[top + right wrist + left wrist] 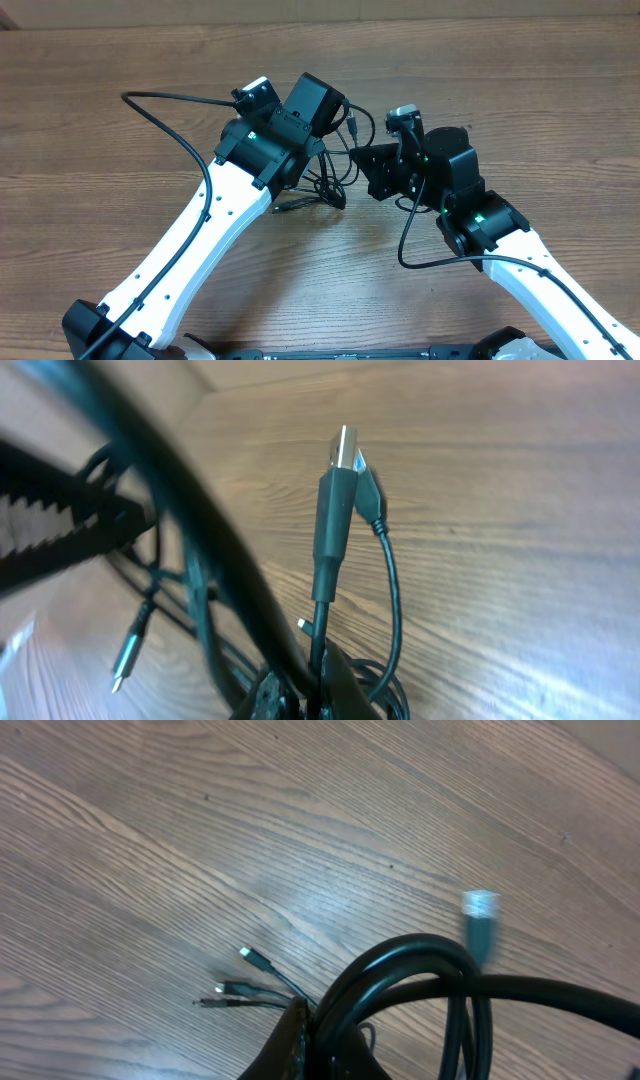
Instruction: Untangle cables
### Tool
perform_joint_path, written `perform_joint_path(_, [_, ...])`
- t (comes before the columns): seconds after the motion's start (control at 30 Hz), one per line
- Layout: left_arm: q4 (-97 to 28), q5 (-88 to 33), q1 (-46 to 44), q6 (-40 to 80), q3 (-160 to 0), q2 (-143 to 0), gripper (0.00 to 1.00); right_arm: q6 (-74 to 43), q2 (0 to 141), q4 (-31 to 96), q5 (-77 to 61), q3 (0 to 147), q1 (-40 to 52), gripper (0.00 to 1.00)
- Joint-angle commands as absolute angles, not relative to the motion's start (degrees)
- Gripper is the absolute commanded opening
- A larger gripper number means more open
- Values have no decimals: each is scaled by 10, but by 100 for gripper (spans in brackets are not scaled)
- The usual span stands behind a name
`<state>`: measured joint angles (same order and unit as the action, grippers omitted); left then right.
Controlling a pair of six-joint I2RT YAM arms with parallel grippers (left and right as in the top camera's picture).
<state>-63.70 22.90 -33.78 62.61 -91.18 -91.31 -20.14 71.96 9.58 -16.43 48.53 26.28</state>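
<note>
I find the cables (335,182) as one knotted clump at the centre of the overhead frame, between my two arms held up above the wooden table (120,60). My left pincer (305,1050) is clamped on a loop of them at the bottom of its view. My right pincer (310,700) is likewise closed on strands, with a USB plug (343,452) standing above it. No cord lies free yet, I judge; nearly all the untangling is left.

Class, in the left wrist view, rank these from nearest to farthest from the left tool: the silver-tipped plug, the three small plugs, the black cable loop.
1. The black cable loop, at the left tool itself.
2. The three small plugs, lower left.
3. The silver-tipped plug, upper right.
</note>
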Motion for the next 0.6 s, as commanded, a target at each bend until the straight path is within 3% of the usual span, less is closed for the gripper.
perform_joint_path(0.0, [-648, 289, -323, 648, -920, -907, 4, -301, 717, 118, -44, 495, 250, 4])
perform_joint_path(0.27, [-653, 285, -323, 652, -920, -907, 4, -439, 717, 214, 25, 495, 250, 4])
perform_joint_path(0.4, [-654, 285, -323, 597, -920, -907, 4, -373, 717, 198, 16, 495, 250, 4])
perform_joint_path(0.57, [-647, 278, -323, 402, -920, -907, 4, -239, 717, 150, -46, 495, 250, 10])
